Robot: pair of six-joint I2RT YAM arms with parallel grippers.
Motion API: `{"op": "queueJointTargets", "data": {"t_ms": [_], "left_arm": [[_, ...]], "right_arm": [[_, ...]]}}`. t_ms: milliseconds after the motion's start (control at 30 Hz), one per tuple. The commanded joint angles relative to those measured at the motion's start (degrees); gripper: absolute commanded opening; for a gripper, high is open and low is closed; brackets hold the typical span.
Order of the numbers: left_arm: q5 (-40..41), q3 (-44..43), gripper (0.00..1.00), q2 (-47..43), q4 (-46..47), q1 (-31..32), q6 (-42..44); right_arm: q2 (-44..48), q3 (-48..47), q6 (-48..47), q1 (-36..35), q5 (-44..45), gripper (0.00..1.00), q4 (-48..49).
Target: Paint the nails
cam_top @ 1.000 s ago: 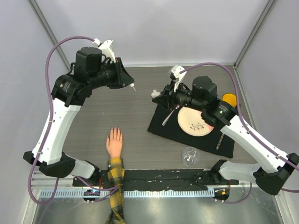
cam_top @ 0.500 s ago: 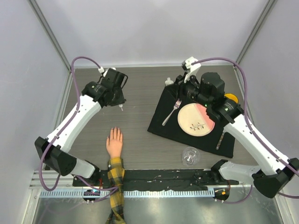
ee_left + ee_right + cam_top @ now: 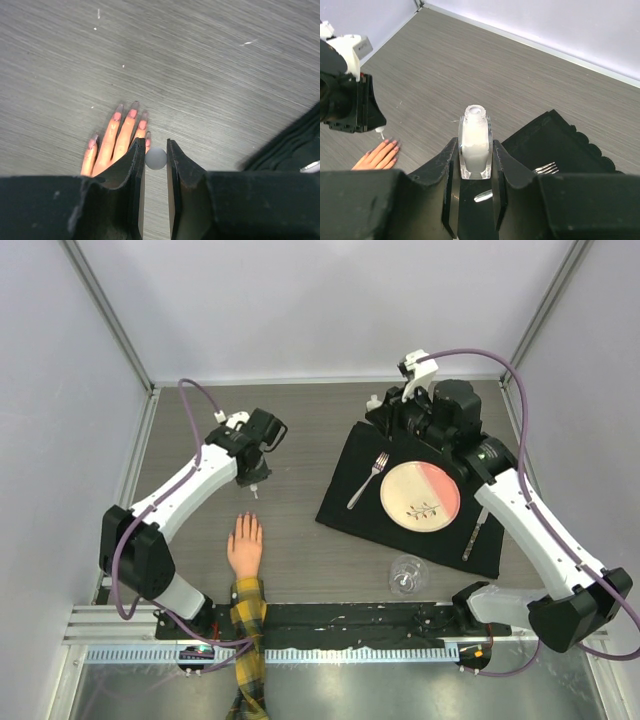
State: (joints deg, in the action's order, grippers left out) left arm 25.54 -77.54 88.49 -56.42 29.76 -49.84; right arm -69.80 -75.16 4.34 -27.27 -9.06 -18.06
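Note:
The fake hand [image 3: 245, 545] lies palm down at the near left, with a plaid sleeve [image 3: 248, 625]. Its nails [image 3: 132, 113] look pinkish in the left wrist view. My left gripper [image 3: 256, 478] is shut on the polish brush's round white cap [image 3: 156, 158]. It hovers just beyond the fingertips, with the brush tip [image 3: 253, 495] pointing down. My right gripper [image 3: 475, 145] is shut on the open bottle of white nail polish [image 3: 476, 142]. It holds the bottle upright over the far corner of the black placemat [image 3: 345, 510]. The bottle also shows in the top view [image 3: 373, 401].
The placemat holds a fork [image 3: 368, 480], a pink-and-cream plate [image 3: 421, 493] and a knife [image 3: 475, 530]. A clear glass [image 3: 407, 575] stands at its near edge. The wooden tabletop [image 3: 300, 430] lies between the arms, with grey walls around it.
My left arm has come down and swung towards the fake hand, bringing the brush close to the fingertips. My right arm has drawn back to the far side with the bottle.

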Motion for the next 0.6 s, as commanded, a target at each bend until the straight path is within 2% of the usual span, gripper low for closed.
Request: {"op": "queueJointTargets", "data": {"t_ms": [0, 67, 567], "left_arm": [[3.7, 1.1, 0.0, -0.1, 1.3, -0.4, -4.5], [4.0, 1.9, 0.0, -1.0, 0.3, -0.5, -7.1], [6.0, 9.2, 0.0, 0.1, 6.0, -0.5, -7.5]], "right_arm": [[-0.2, -3.2, -0.7, 1.1, -0.5, 0.0, 2.8], [-0.4, -3.0, -0.3, 1.2, -0.8, 0.0, 2.8], [-1.2, -1.8, 0.1, 1.5, -1.6, 0.0, 2.9]]}}
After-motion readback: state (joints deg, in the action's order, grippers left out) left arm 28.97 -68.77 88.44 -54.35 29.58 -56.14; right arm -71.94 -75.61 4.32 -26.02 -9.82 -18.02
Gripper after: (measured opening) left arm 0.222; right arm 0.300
